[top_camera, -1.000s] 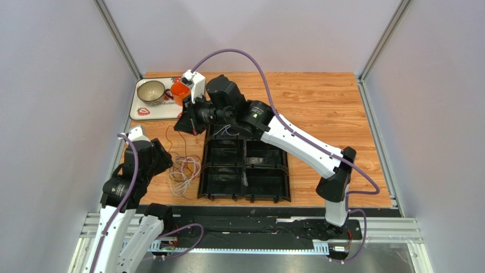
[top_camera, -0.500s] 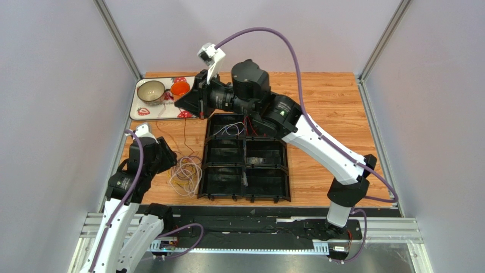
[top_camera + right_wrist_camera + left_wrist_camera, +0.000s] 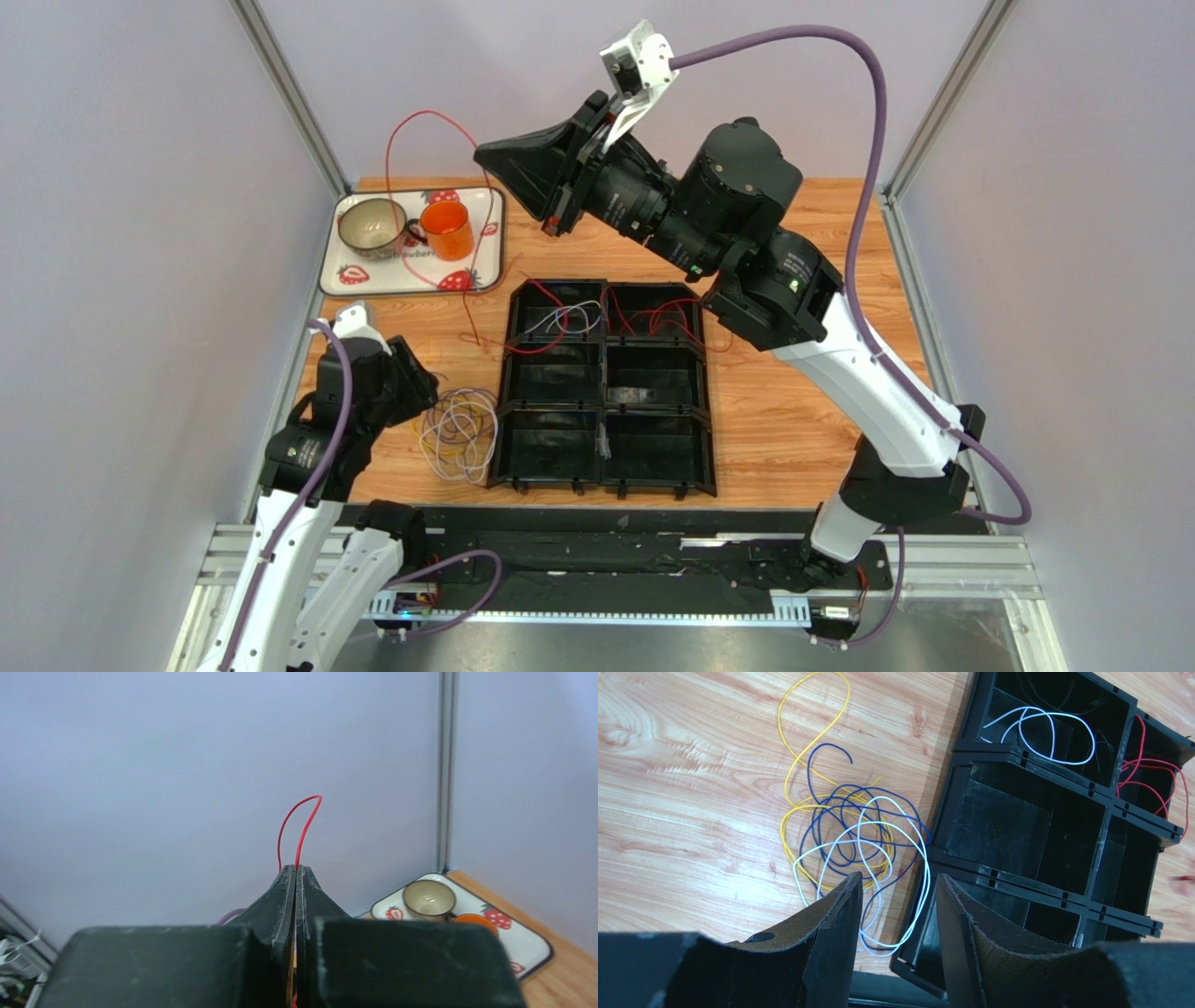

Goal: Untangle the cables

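Wooden tabletop point(image 3: 765, 455) below; well above it, in the upper middle of the top view, right pincer point(image 3: 481, 149) clenched on a red cable point(image 3: 428, 115). From the shut tips, a thin loop arching left, then dropping past the mat point(image 3: 351, 275) with its bowl point(image 3: 372, 224) and orange cup point(image 3: 446, 228), down toward the black tray point(image 3: 603, 486). In the right wrist view, the same red cable point(image 3: 302, 805) standing up out of the pressed-together jaws against the grey wall.

At lower left of the top view, left pincer point(image 3: 414, 389) released, jaws apart, gripping nothing, hanging above the tangle point(image 3: 460, 431). In the left wrist view, framed between its two black fingers point(image 3: 836, 924), yellow, blue and white cables heaped in loose loops on the wood, against the tray's left wall. In the tray's upper-left compartment, a white cable point(image 3: 1039, 731); in the upper-right one, red loops point(image 3: 1151, 777).
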Controlling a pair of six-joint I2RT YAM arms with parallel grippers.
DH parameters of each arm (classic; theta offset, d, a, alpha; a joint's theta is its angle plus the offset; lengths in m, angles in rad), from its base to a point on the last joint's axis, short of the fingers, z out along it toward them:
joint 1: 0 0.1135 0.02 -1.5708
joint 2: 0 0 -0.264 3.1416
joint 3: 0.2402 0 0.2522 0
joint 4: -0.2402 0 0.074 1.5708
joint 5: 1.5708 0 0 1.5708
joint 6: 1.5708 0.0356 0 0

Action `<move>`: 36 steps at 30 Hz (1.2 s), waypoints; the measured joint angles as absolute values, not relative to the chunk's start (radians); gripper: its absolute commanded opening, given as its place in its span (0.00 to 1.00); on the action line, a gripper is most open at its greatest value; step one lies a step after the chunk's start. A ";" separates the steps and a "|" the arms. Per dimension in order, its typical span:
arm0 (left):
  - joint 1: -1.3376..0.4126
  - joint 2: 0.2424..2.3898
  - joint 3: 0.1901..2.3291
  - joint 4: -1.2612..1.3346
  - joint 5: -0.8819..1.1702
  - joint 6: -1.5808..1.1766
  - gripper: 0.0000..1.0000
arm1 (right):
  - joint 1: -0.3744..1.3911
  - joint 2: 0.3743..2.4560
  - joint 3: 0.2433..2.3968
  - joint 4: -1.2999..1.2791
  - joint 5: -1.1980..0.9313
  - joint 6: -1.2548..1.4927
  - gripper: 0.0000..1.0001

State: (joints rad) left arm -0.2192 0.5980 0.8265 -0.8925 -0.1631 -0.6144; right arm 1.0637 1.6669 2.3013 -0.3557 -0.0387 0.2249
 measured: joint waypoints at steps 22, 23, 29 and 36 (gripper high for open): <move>-0.219 0.611 0.826 -0.892 -0.139 -0.611 0.50 | 0.995 1.576 2.157 -0.271 0.261 -0.073 0.00; -0.219 0.611 0.826 -0.892 -0.139 -0.611 0.50 | 0.992 1.576 2.154 -0.271 0.269 -0.080 0.00; -0.219 0.611 0.826 -0.892 -0.136 -0.611 0.50 | 0.963 1.576 2.140 -0.260 0.306 -0.113 0.00; -0.219 0.616 0.826 -0.892 -0.132 -0.611 0.50 | 0.891 1.565 2.070 -0.245 0.319 -0.114 0.00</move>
State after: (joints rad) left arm -0.2192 0.6163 0.8265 -0.8917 -0.1318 -0.6106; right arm 0.8906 1.5646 2.0705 -0.2447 0.3191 -0.1139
